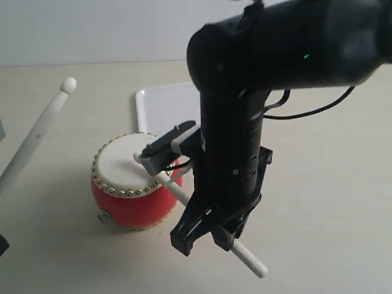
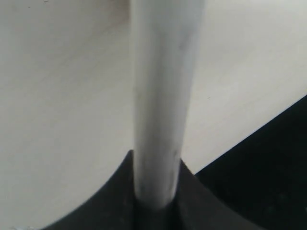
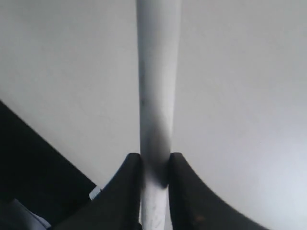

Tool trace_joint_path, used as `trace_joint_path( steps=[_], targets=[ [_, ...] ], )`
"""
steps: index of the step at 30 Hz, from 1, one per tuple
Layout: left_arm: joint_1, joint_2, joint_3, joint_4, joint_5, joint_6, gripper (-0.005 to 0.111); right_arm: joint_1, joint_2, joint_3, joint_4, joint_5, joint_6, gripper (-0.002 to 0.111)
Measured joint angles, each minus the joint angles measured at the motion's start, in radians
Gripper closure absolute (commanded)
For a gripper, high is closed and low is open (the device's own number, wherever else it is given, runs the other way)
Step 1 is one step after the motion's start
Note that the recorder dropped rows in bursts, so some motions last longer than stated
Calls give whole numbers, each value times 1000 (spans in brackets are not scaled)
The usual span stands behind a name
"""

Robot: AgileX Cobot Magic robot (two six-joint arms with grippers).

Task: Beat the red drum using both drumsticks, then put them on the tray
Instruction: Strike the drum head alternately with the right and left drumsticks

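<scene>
Left fingers [image 2: 115, 203] and right fingers [image 3: 127, 191] are clenching slim pale wooden drumsticks [image 1: 37, 131], the right stick [image 1: 251, 260] touching the glossy red drum [image 1: 128, 208] beside the flat white tray [image 1: 162, 101], risking a glancing blow toppling it

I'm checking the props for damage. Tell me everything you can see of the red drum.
The red drum is a small barrel with a glossy red body, a cream skin ringed by gold studs, and a metal ring low on its side. It stands upright on the pale table, near the white tray. The tip of the drumstick in the right gripper seems to rest on its skin.
</scene>
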Motion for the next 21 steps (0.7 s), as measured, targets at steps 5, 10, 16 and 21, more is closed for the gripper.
trace_joint_path(
  steps=[5,10,16,21],
  targets=[
    [0,-39,63,4,-2,0,107,0,-72,-34,-18,-5,-1,108],
    [0,83,47,4,-4,25,107,0,-399,-86,-41,-9,64,108],
    [0,454,0,-91,24,138,107,0,-555,0,-41,-1,96,108],
    [0,469,-56,-98,57,150,107,0,-545,84,-44,7,100,108]
  ],
)
